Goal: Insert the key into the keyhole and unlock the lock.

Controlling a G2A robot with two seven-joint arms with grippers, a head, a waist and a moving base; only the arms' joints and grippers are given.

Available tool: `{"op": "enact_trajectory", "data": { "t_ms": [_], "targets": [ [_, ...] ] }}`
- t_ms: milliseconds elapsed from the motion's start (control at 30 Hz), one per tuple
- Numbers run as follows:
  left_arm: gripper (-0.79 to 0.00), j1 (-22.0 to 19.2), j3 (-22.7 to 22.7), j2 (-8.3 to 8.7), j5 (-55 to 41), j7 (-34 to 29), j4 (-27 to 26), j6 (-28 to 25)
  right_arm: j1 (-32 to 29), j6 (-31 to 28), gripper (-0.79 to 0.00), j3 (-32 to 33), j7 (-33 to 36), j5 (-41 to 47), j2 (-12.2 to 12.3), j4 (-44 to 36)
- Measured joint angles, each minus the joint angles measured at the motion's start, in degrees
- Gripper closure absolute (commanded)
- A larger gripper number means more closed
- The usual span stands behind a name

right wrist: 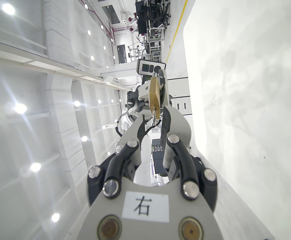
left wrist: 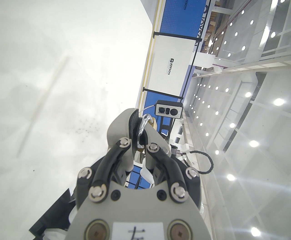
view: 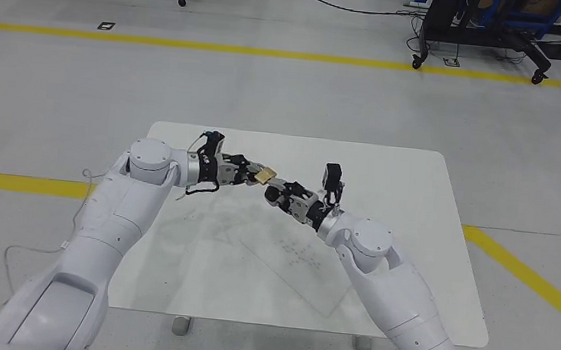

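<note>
Brass padlock point(view: 265, 175) mid-frame above white table point(view: 410, 186), left gripper point(view: 250, 171) clamped on its steel shackle point(left wrist: 143, 123); right gripper point(right wrist: 152, 123) open around small silver key point(right wrist: 154, 116) — blade looks inserted, I reckon; turn not yet done.

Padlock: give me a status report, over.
Left gripper shut on padlock, off the table. Right gripper open around key, key meeting padlock's base. Nothing in the way.
</note>
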Motion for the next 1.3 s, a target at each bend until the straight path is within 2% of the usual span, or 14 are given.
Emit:
{"op": "enact_trajectory", "data": {
  "t_ms": [33, 67, 233, 333, 500, 667, 700, 733, 767, 833, 900, 1000, 1300],
  "targets": [
    [0.000, 0.06, -0.11, 0.01, 0.03, 0.52, -0.10, -0.36, -0.14, -0.15, -0.542, 0.13, -0.05, 0.07, 0.02, -0.11],
    [0.000, 0.16, -0.24, 0.03, -0.04, 0.96, -0.23, -0.75, -0.32, -0.41, -0.785, 0.30, -0.09, 0.23, 0.03, -0.23],
    [0.000, 1.13, -1.60, 0.23, -0.87, 4.13, -1.66, -3.77, -2.24, -3.99, -0.785, 2.39, 1.03, 3.30, 0.24, -0.72],
    [0.000, 2.56, -3.09, 0.43, -2.46, 6.19, -3.56, -7.63, -3.06, -7.36, -0.785, 3.38, 3.87, 7.25, 0.26, -0.83],
    [0.000, 6.34, -5.31, 0.93, -3.47, 9.72, -8.34, -14.93, -3.02, -6.68, -0.785, 3.34, 3.41, 6.53, 0.25, -0.82],
    [0.000, 10.07, -6.63, 1.28, -3.73, 12.14, -12.99, -19.81, -3.16, -6.67, -0.785, 3.22, 3.80, 6.77, 0.24, -0.94],
    [0.000, 10.77, -6.87, 1.35, -3.66, 12.70, -13.87, -20.50, -3.24, -6.82, -0.606, 3.36, 4.72, 8.02, 0.18, -0.86],
    [0.000, 11.23, -7.01, 1.39, -3.53, 13.10, -14.44, -20.83, -3.19, -7.21, -0.511, 3.66, 5.50, 9.60, 0.12, -0.55],
    [0.000, 11.60, -7.10, 1.43, -3.42, 13.39, -14.91, -20.88, -3.03, -7.56, -0.502, 3.93, 6.38, 11.21, 0.08, -0.11],
    [0.000, 12.06, -7.23, 1.50, -3.22, 13.89, -15.59, -19.98, -2.55, -8.73, -0.385, 4.26, 7.41, 13.69, -0.06, 0.78],
    [0.000, 12.19, -7.34, 1.52, -3.24, 14.19, -16.06, -19.21, -2.24, -9.96, -0.360, 3.47, 7.91, 14.31, -0.30, 1.15],
    [0.000, 12.31, -7.40, 1.50, -3.69, 14.01, -16.49, -18.87, -1.56, -11.15, -0.283, 1.74, 8.00, 14.89, -0.80, 2.25],
    [0.000, 11.57, -6.59, 1.02, -7.04, 11.04, -15.32, -17.26, 2.19, -14.54, -0.240, -2.24, 6.64, 16.35, -2.44, 9.25]
  ]
}}
